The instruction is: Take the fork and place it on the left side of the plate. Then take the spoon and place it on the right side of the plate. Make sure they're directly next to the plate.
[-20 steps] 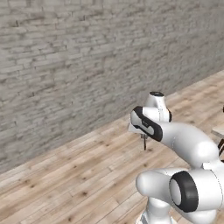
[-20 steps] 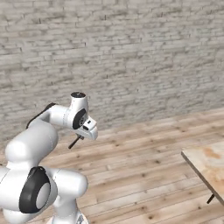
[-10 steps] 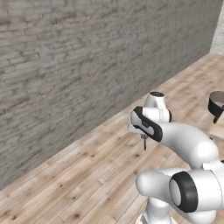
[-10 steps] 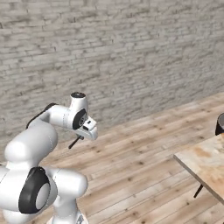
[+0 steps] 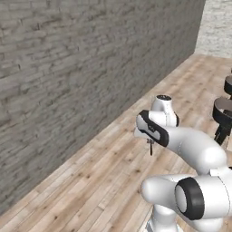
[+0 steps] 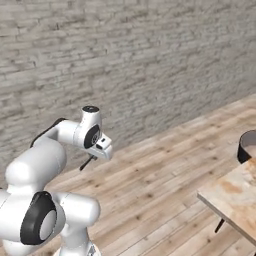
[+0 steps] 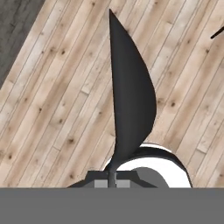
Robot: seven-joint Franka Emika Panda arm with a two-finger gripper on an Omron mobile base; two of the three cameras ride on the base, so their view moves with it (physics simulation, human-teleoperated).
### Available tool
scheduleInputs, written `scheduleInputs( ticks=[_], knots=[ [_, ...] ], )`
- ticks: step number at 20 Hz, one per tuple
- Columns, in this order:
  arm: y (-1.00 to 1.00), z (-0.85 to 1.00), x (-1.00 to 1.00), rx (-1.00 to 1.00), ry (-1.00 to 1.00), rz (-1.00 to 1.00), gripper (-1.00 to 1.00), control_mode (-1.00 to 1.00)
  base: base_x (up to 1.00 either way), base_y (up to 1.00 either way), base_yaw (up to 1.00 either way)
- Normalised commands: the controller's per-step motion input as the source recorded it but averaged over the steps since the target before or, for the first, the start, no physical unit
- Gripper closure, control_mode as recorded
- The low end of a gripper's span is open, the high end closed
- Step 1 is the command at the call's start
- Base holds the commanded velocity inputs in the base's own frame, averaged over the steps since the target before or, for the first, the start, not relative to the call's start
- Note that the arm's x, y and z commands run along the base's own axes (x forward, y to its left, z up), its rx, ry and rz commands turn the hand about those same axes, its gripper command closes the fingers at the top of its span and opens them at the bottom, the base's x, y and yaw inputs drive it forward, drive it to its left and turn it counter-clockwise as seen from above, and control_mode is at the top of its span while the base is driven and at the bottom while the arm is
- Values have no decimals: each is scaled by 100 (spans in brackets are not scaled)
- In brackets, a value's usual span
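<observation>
The gripper (image 7: 112, 180) had its fingers clamped on the thin handle of the dark spoon (image 7: 131, 100), the bowl pointing away. The arm was folded close to the body, probably to keep the spoon steady in transit. Below lay the plank floor (image 6: 160, 190). Further off stood a table (image 6: 231, 196) corner, likely its destination, and behind it a brick wall (image 6: 150, 60).

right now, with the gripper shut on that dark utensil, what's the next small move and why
Probably drive the base to the right, toward the wooden table. The gripper is shut on the dark spoon above floorboards, and the table sits at the right edge of the right base view, too far for a placement.
</observation>
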Motion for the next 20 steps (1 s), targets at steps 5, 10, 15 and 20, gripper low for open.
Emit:
scheduleInputs(
  ticks=[5, 10, 15, 20],
  knots=[
    [0, 0, 0, 0, 0, 0, 100, 100, 70, 10, -30],
    [0, 0, 0, 0, 0, 0, 100, 100, 59, 13, -41],
    [0, 0, 0, 0, 0, 0, 100, 100, 55, 14, -46],
    [0, 0, 0, 0, 0, 0, 100, 100, 71, 17, -30]
  ],
)
